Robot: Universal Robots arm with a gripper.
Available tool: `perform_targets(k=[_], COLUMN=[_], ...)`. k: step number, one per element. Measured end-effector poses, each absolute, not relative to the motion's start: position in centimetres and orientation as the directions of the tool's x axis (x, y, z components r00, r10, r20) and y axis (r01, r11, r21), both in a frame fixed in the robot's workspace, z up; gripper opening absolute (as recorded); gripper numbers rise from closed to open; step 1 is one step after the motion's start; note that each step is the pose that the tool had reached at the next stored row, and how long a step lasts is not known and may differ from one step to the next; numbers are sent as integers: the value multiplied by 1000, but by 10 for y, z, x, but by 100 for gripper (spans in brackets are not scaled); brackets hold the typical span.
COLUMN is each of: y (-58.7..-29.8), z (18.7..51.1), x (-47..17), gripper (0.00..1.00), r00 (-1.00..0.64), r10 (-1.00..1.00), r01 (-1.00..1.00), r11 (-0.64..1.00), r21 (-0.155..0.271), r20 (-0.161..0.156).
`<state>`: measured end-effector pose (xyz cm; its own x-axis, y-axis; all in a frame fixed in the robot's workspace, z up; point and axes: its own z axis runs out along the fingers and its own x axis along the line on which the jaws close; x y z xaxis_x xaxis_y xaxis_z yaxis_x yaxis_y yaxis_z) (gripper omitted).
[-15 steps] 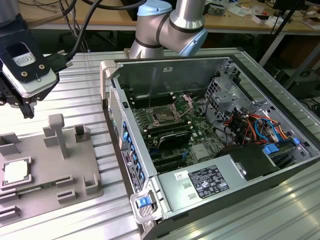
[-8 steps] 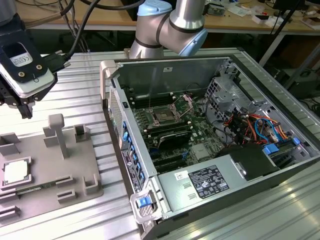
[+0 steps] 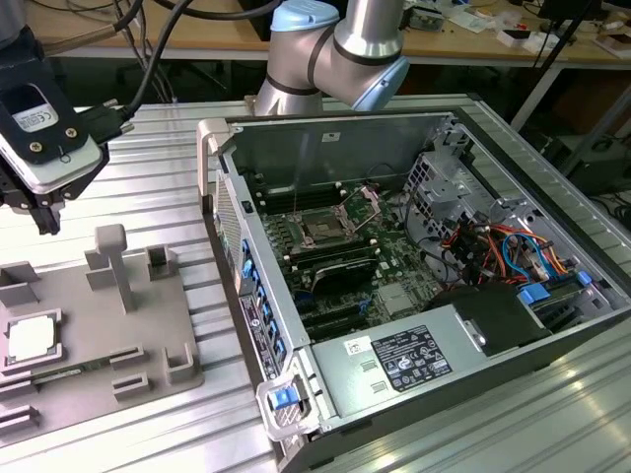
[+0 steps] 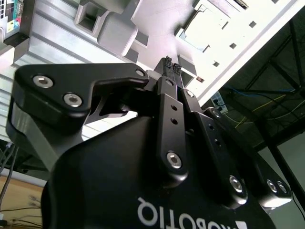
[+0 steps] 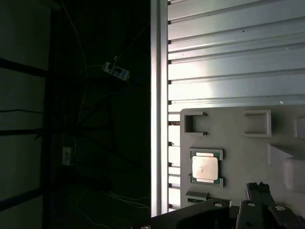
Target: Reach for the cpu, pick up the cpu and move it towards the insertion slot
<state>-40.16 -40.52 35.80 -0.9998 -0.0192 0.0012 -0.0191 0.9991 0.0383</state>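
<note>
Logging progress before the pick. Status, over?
Gripper shut, empty, hovering near the grey tray. Cpu lying in tray, untouched. Nothing between them.

I'm in a robotics lab: ribbed aluminium bench [image 3: 158, 187] under me, opened computer case [image 3: 325, 148] alongside, cluttered wooden worktables [image 3: 463, 44] far behind.

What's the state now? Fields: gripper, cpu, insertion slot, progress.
gripper: over the grey tray, fingers together, holding nothing
cpu: lying flat in a recess of the tray, apart from the gripper
insertion slot: on the motherboard inside the open computer case, to the exterior view's right of the tray
progress: cpu not yet picked up
</note>
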Motion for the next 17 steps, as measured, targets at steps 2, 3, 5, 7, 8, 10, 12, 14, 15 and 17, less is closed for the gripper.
perform_targets(k=[2, 3, 5, 7, 8, 10, 12, 14, 15, 17], y=[-405, -405, -405, -405, -405, -405, -405, -405, -405, -405], z=[358, 358, 358, 358, 358, 358, 358, 358, 358, 358], x=[-403, -403, -404, -405, -405, -407, -408, -410, -411, -412], gripper=[11, 11, 11, 11, 11, 11, 11, 11, 11, 11], r00=[-1000, -1000, -1000, -1000, -1000, -1000, -1000, -1000, -1000, -1000], r10=[-19, -19, -19, -19, -19, -19, -19, -19, -19, -19], r01=[-19, -19, -19, -19, -19, -19, -19, -19, -19, -19], r11=[999, 999, 999, 999, 999, 999, 999, 999, 999, 999], r21=[38, 38, 38, 38, 38, 38, 38, 38, 38, 38], r20=[2, 2, 2, 2, 3, 3, 4, 4, 5, 5])
